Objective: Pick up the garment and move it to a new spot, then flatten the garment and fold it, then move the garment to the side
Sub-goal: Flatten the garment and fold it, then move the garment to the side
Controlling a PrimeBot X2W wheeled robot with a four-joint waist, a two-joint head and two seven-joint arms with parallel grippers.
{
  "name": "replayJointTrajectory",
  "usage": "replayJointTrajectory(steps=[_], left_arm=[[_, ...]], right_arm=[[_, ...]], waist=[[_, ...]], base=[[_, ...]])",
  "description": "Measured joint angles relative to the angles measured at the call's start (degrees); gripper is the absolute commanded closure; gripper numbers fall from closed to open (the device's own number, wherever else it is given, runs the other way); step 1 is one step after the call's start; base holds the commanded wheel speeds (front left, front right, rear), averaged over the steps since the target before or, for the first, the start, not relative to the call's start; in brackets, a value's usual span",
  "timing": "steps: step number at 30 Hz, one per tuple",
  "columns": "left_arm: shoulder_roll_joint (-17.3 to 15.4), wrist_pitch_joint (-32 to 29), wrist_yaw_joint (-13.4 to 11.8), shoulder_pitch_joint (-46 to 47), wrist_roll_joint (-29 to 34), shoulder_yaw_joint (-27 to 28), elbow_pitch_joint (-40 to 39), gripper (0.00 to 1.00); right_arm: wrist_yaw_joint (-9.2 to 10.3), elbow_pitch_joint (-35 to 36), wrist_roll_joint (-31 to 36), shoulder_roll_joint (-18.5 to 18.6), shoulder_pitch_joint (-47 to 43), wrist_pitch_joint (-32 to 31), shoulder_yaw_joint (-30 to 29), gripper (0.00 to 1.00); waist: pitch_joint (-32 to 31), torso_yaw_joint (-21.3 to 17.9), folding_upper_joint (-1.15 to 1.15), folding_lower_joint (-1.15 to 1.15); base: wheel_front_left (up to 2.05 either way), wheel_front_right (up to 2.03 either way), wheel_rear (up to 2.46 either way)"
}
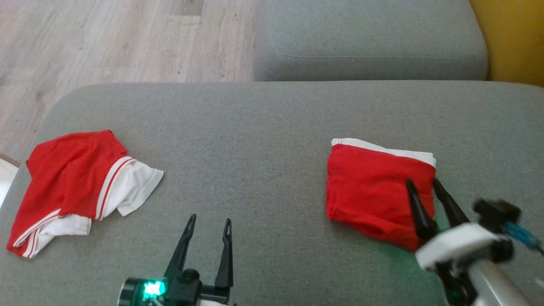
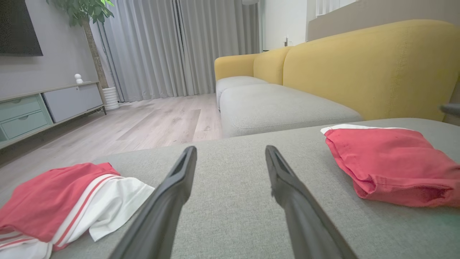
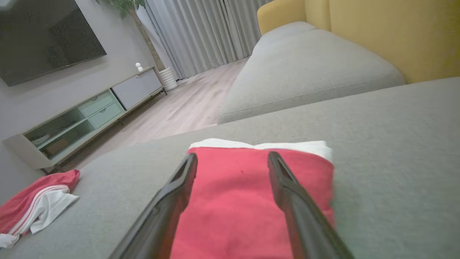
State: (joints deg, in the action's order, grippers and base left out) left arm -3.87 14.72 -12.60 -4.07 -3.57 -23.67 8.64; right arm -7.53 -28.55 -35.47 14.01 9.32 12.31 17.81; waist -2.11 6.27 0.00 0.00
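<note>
Right claw (image 1: pixel 423 182): fingers spread wide, no cloth pinched, poised over the right part of the folded red fabric garment with a white edge (image 1: pixel 369 191). The garment lies flat toward the right of the broad grey upholstered sofa cushion (image 1: pixel 255 127). Left claw (image 1: pixel 211 219): likewise spread, empty, above bare cushion. Far left: crumpled red-and-white striped garment (image 1: pixel 72 187).

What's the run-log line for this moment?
folded garment: right side | right gripper: jaws open, above it | left gripper: jaws open, empty | crumpled garment: left side
</note>
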Motion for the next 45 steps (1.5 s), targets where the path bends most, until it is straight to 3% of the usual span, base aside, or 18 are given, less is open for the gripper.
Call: replayJointTrajectory(steps=[5, 11, 15, 16, 21, 45], left_arm=[[0.01, 0.00, 0.04, -1.35, -1.02, 1.99, -1.76, 0.00], [0.01, 0.00, 0.55, -6.56, -2.02, 4.48, -2.71, 0.00], [0.00, 0.00, 0.60, -8.40, -2.09, 5.64, -3.61, 0.00], [0.01, 0.00, 0.97, -9.37, -2.09, 6.21, -4.27, 0.00], [0.01, 0.00, 1.05, -11.24, -2.08, 7.40, -5.16, 0.00], [0.18, 0.00, 2.58, -12.38, -1.42, 8.68, -5.00, 0.00]], right_arm=[[0.00, 4.34, 1.34, 1.70, -6.65, 0.67, -4.94, 0.00], [0.00, 8.78, 11.55, 1.53, -14.11, 1.90, -8.17, 0.00], [0.00, 11.71, 17.42, -0.19, -17.49, 1.90, -10.60, 0.00], [0.00, 13.61, 20.52, -2.04, -19.35, 1.90, -12.37, 0.00], [0.00, 15.15, 24.35, -5.06, -22.88, 1.90, -13.77, 0.00], [0.00, 16.15, 27.99, -6.27, -24.03, 1.90, -14.60, 0.00]], waist=[[-1.38, -0.62, 0.00, 0.00], [-3.77, -1.95, 0.00, -0.01], [-4.66, -2.84, 0.00, 0.00], [-5.20, -3.31, 0.00, -0.01], [-6.05, -3.99, 0.00, -0.01], [-5.88, -3.96, 0.00, 0.00]], base=[[0.00, 0.00, 0.00], [0.00, 0.00, 0.00], [0.00, 0.00, 0.00], [0.00, 0.00, 0.00], [0.00, 0.00, 0.00], [0.00, 0.00, 0.00]])
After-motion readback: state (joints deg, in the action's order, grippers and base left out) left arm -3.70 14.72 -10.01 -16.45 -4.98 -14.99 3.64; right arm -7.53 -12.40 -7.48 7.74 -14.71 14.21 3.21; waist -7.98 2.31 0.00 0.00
